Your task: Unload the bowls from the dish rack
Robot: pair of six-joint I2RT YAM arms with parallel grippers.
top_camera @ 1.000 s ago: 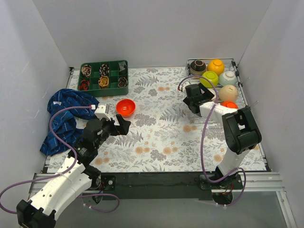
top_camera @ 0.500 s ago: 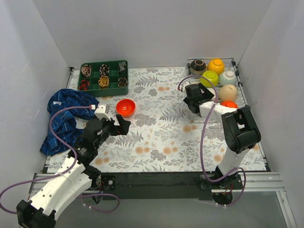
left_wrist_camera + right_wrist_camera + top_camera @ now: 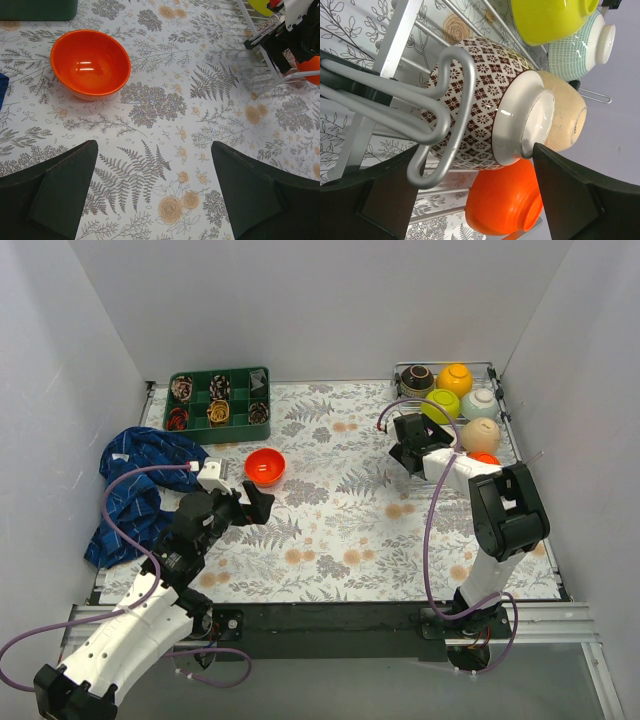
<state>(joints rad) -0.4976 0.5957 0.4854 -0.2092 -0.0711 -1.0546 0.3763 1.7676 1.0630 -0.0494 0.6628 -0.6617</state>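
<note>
The silver wire dish rack (image 3: 497,386) stands at the far right. In it sit a dark brown bowl (image 3: 417,378), a yellow-orange bowl (image 3: 455,378), a lime bowl (image 3: 441,405), a mint bowl (image 3: 480,402), a beige bowl (image 3: 480,433) and a red-orange bowl (image 3: 484,459). My right gripper (image 3: 412,438) is open at the rack's near left corner. In its wrist view the white patterned bowl (image 3: 485,110) and the red-orange bowl (image 3: 507,200) lie between its fingers (image 3: 385,200). A second red-orange bowl (image 3: 265,466) stands upright on the mat. My left gripper (image 3: 256,502) is open and empty just short of it (image 3: 90,62).
A green compartment tray (image 3: 219,400) stands at the far left. A blue cloth (image 3: 135,490) lies crumpled at the left edge. White walls close in the floral mat (image 3: 340,530). The rack's corner wire loop (image 3: 445,125) crosses the patterned bowl in the right wrist view.
My right gripper has edged a little toward the rack. My left arm has shifted only slightly; the red-orange bowl on the mat has not moved.
</note>
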